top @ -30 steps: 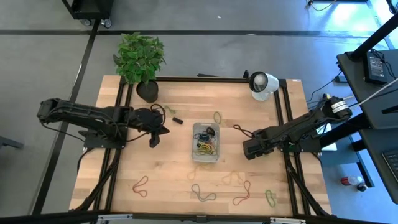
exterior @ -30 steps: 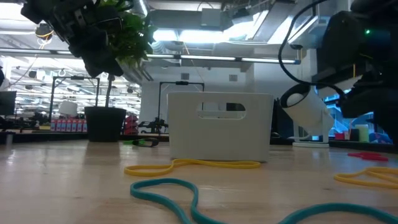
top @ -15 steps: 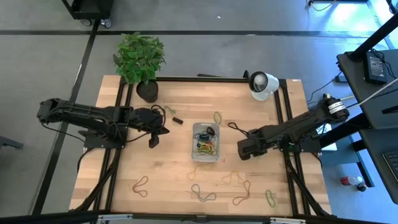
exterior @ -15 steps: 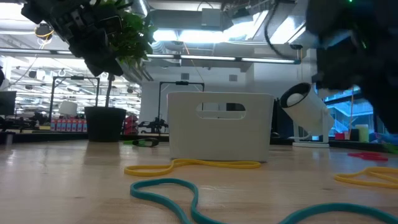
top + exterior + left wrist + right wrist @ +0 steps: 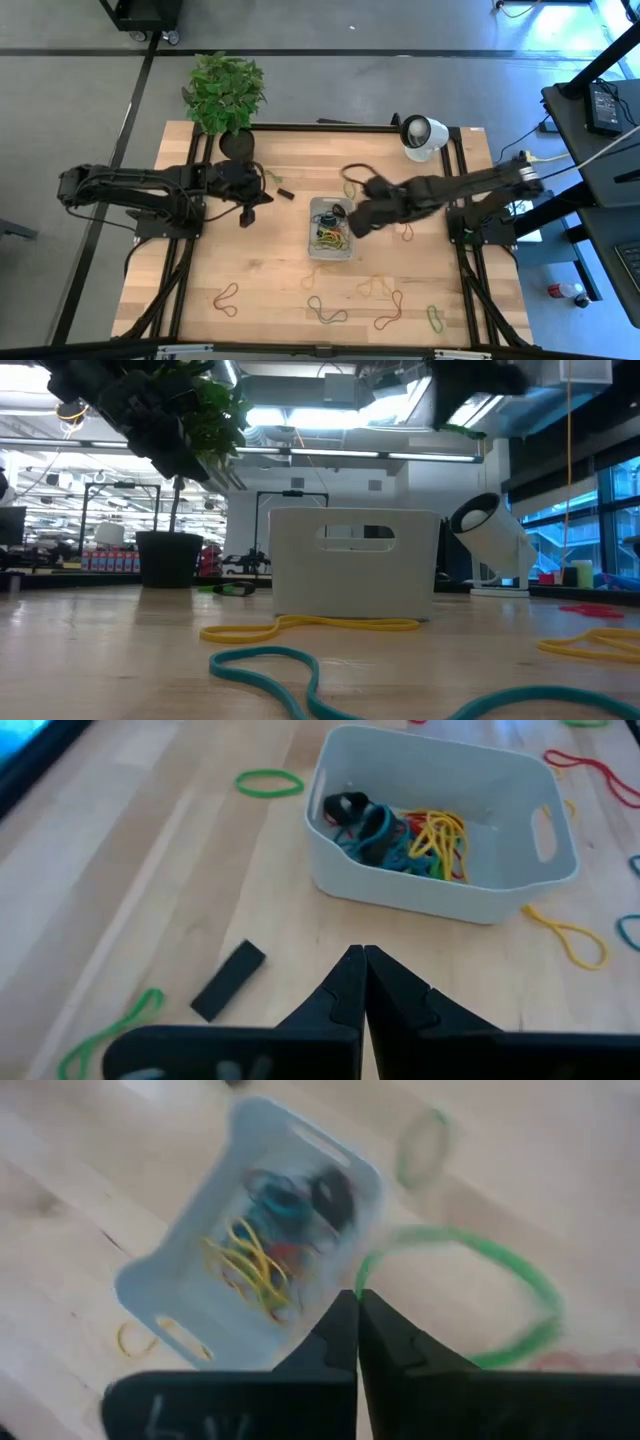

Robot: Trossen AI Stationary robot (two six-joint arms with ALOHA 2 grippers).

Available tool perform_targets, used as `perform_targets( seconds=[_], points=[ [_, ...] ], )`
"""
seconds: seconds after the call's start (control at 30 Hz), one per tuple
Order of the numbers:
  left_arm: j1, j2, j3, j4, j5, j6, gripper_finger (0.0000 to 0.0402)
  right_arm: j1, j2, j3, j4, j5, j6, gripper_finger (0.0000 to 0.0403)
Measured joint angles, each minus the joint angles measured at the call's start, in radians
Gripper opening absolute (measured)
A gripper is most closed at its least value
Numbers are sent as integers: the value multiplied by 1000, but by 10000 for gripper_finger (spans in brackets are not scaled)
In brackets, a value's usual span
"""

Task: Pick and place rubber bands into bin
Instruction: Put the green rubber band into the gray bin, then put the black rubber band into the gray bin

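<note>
Right arm swings in over the bin with a green band

Half a second ago the right gripper [image 5: 356, 218] was out over bare wood right of the bin [image 5: 312, 243]; now it's stretched across and sits right at the bin's right rim, fingers pinched together on a green band [image 5: 462, 1290] that loops out past the tips. The bin is mid-table, same spot as before, with a tangle of yellow, blue, red and dark bands [image 5: 400, 825] inside. The left gripper [image 5: 248, 210] has barely shifted, hanging left of the bin near the small black block [image 5: 228, 980], fingers pressed together with nothing between them. Loose bands [image 5: 388, 308] are scattered along the table [image 5: 270, 270] at the near edge, unchanged, and a yellow one [image 5: 310, 625] lies just in front of the bin
</note>
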Motion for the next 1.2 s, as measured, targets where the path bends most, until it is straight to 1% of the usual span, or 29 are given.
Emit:
perform_targets(
  seconds=[0.17,0.27,0.4,0.57,0.73,0.97,1.1,1.2],
  points=[
    [22,-1,0,11,1,25,2,-71,200,164,60,-14,-215,0],
    [23,-1,0,11,4,28,2,-103,306,220,111,-48,-308,0],
    [23,-1,0,10,41,50,1,-134,424,230,164,-115,-357,0],
    [21,-1,0,4,43,50,3,-150,518,228,157,-121,-332,7],
    [21,-1,0,3,43,50,1,-156,554,228,163,-151,-305,47],
    [21,-1,0,3,32,50,1,-156,526,234,153,-156,-277,128],
    [21,-1,0,3,17,51,3,-156,510,273,129,-156,-279,165],
    [21,-1,0,4,16,51,8,-156,504,321,100,-156,-288,185]
  ],
)
